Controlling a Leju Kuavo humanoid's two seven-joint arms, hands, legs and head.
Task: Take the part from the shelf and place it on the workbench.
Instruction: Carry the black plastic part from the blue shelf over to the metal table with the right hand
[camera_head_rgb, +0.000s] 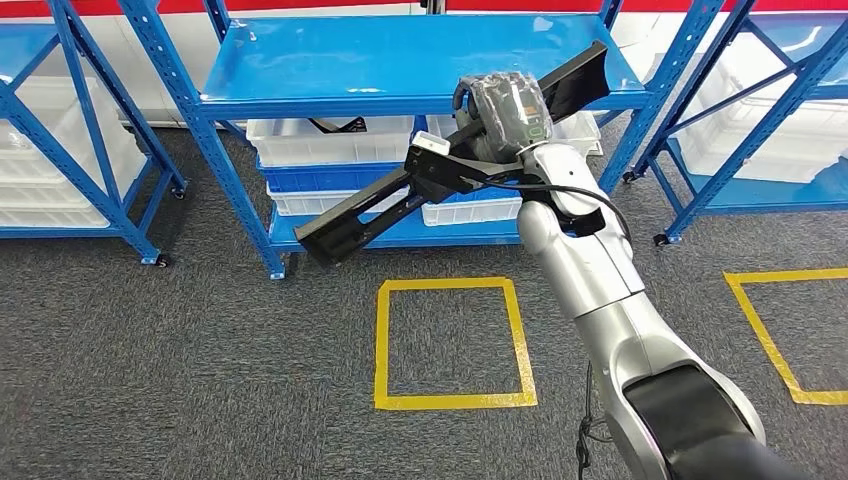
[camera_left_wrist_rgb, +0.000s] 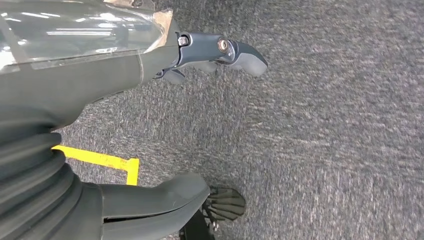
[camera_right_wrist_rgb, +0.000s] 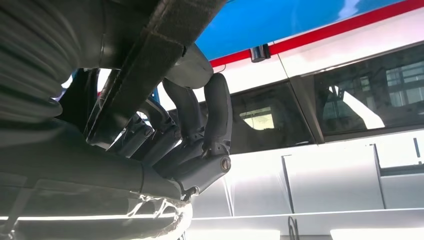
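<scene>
A silver right arm reaches up toward a blue metal shelf (camera_head_rgb: 400, 60), its right hand (camera_head_rgb: 500, 110) wrapped in clear crinkled plastic. That hand grips the part (camera_head_rgb: 380, 210), a long, flat, matte black bar with angular ends, held slanting in the air in front of the shelf, one end low before the bottom tier, the other rising past the edge of the upper tier. In the right wrist view the dark fingers (camera_right_wrist_rgb: 217, 115) curl tightly around the bar's rough-textured edge. Beneath the shelf's upper tier sit white plastic bins (camera_head_rgb: 330, 140), stacked and ribbed. On the coarse grey carpet (camera_head_rgb: 200, 350) in front of the shelf, yellow tape (camera_head_rgb: 455, 345) marks a square outline. The left hand (camera_left_wrist_rgb: 220, 50) hangs over the carpet, its smooth grey fingers apart and holding nothing.
</scene>
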